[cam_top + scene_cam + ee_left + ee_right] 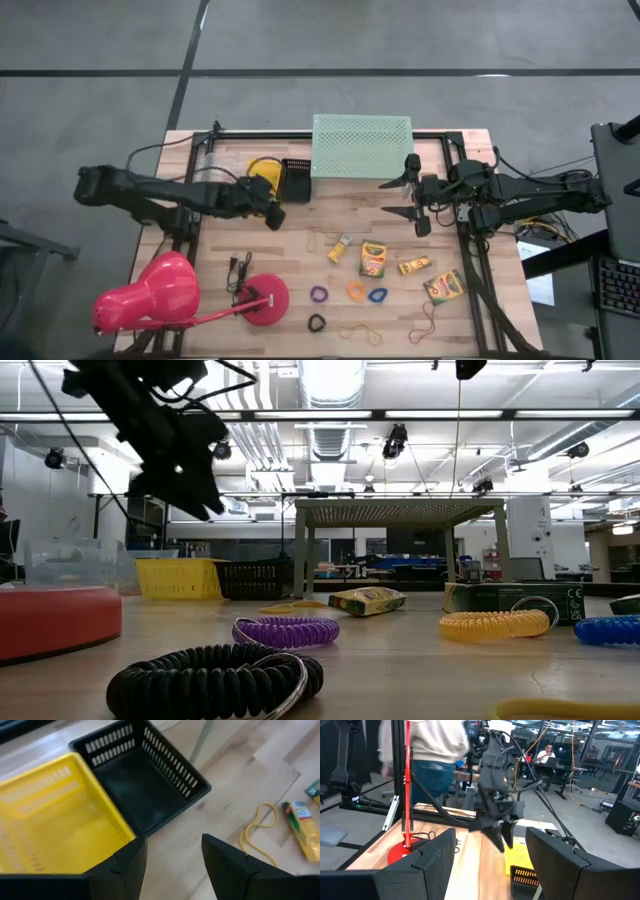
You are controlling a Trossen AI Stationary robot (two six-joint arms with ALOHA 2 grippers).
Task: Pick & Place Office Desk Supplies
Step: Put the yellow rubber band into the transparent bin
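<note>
Sorting barely begun: supplies lie loose on the table.

Left gripper [272, 212] hovers beside the yellow basket [45, 820] and black basket [145, 780], fingers apart and empty; both baskets look empty. Right gripper [412, 196] waits, fingers apart. Crayon boxes [373, 258] and ring loops [356, 291] lie unsorted.

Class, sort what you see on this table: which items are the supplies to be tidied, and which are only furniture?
For the job: crayon boxes, ring loops, rubber bands, yellow basket, black basket.

Just there: pink lamp, green shelf.
</note>
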